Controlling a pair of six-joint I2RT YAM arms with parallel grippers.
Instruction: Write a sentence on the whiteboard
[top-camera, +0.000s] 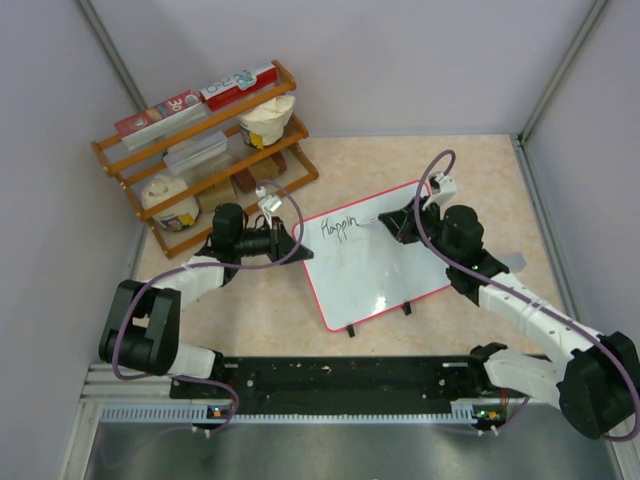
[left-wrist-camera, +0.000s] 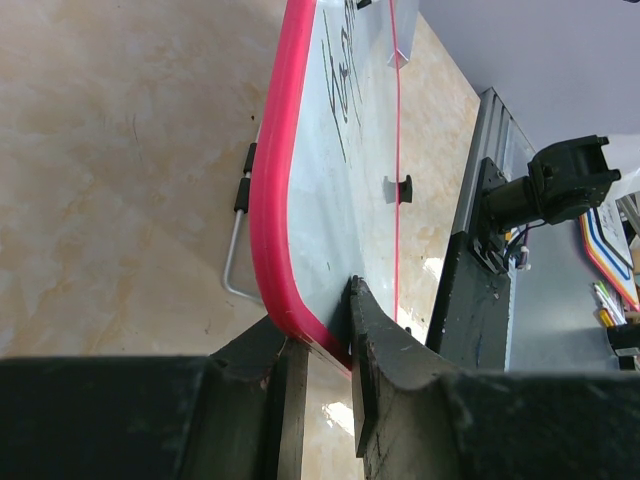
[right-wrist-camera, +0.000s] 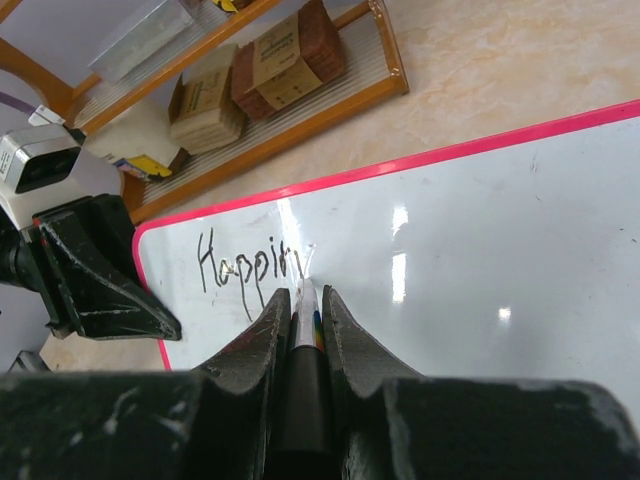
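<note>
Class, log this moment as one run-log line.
left gripper: shut on whiteboard corner | right gripper: shut on marker, tip on board | sentence: reads "Happin"

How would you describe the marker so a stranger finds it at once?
Start at the big red-rimmed whiteboard. Near its far edge, the right claw pinches the marker, tip on the board. It alone touches the end of the black writing.

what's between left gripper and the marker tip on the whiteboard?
The sentence so far, "Happin", on the whiteboard: it runs from near the left gripper clamping the edge to the marker in the right gripper. Right wrist view shows it.
</note>
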